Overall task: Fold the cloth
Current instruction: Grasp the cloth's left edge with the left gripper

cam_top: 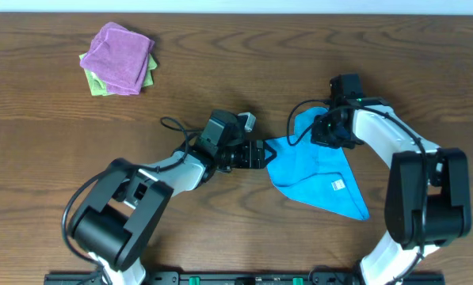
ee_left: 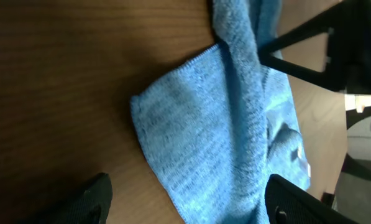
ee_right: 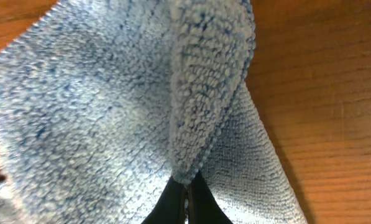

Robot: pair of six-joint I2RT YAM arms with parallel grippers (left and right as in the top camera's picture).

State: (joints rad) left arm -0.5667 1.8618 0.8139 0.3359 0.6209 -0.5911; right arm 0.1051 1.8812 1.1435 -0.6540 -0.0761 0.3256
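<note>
Brown wood tbl (cam_top: 220,71) under cloth (cam_top: 311,170)

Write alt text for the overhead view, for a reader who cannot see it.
A sky-blue cloth lies rumpled on a wooden table: the left gripper sits open at its left corner, the right gripper pinches its upper edge. A purple cloth on a green cloth lies at the top left.

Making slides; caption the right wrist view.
Right gripper pinches a raised fold of the blue cloth over the wooden table.

cloth (cam_top: 319,170) on table (cam_top: 220,63), stacked cloths (cam_top: 117,59) far left
</note>
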